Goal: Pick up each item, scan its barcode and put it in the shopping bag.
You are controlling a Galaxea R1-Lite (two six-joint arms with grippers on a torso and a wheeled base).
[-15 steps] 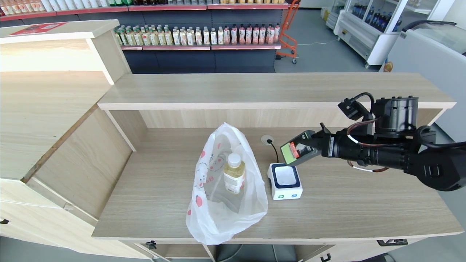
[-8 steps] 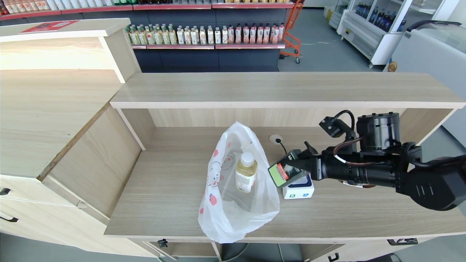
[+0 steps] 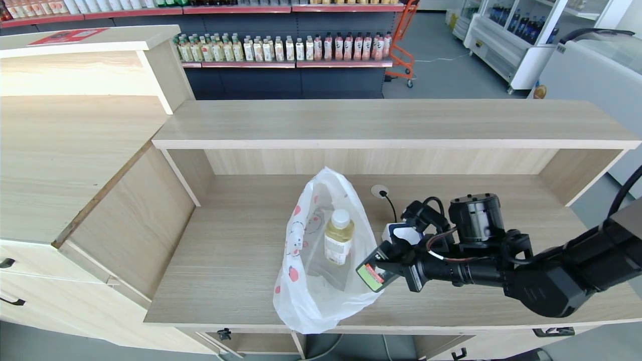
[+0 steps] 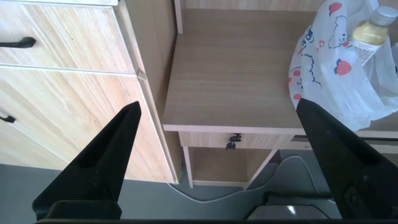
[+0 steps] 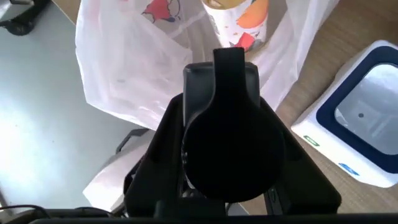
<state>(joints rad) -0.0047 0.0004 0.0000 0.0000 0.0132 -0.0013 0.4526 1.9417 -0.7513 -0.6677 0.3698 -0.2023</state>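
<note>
Dark-sided, with a green and red label on its face, the small pack (image 3: 373, 271) sits clamped in the right claw (image 3: 387, 264), the jaws closed across its flat faces and the label end jutting out ahead of them. It hangs at the near rim of the shopping bag (image 3: 301, 296), which lies directly before the claw's tip, and it is not yet let go.

By its look the pack is light and stiff, a boxy shape that should keep its form under a firm squeeze. If its wrap is glossy it could slide, so a hold across the broad faces, near the middle, seems safest.

The bag is thin white film printed with red figures, limp and partly slumped, and its mouth could fold shut under a nudge. Inside it, just beyond the pack, a bottle (image 3: 338, 243) of pale yellow drink with a white cap stands upright, and a dropped pack might knock it over.

Just behind the claw, on its far side, sits the white, blue-framed scanner (image 5: 357, 124), its cable running to a grommet (image 3: 379, 191) in the wooden counter (image 3: 241, 260). Well apart from all this, the left claw (image 4: 217, 104) hangs spread wide and empty off the counter's front corner.
</note>
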